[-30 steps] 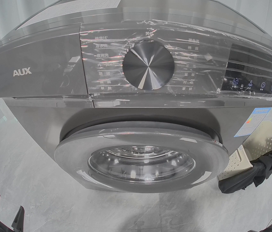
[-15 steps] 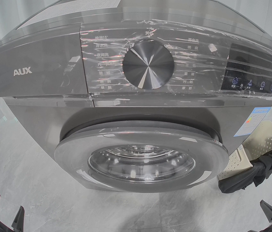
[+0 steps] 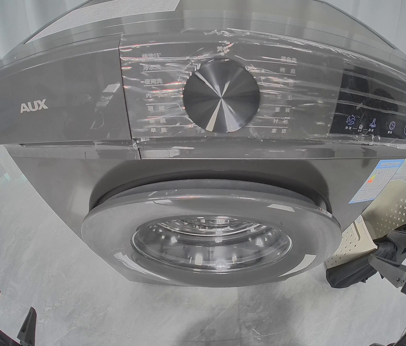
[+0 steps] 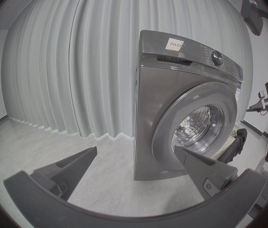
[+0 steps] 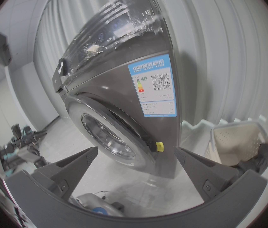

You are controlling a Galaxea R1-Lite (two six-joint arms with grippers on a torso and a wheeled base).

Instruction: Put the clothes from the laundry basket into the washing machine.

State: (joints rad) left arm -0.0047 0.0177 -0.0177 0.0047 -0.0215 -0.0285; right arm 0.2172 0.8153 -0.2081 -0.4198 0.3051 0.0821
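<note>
The grey washing machine point(image 3: 212, 169) stands right in front, its round glass door point(image 3: 211, 236) shut. To its right a cream laundry basket point(image 3: 389, 212) sits on the floor with black clothes point(image 3: 351, 275) draped over its rim. My right gripper point(image 3: 388, 252) hangs open at the right edge, level with those clothes and just in front of them, holding nothing. The right wrist view has the basket point(image 5: 235, 140) and the black clothes point(image 5: 261, 160) beyond the open right gripper point(image 5: 135, 157). Low at the left, my left gripper point(image 3: 9, 313) is open and empty.
Pale marble-look floor point(image 3: 44, 246) spreads around the machine, and white curtains point(image 4: 61, 64) hang behind it. The machine's right side carries a blue energy label point(image 5: 154, 86). A yellow tab point(image 5: 160, 147) sits at the door's edge. The control panel is covered in plastic film point(image 3: 222, 87).
My right gripper has moved forward from the bottom right corner and turned towards the black clothes on the basket. The left gripper and the machine have not moved.
</note>
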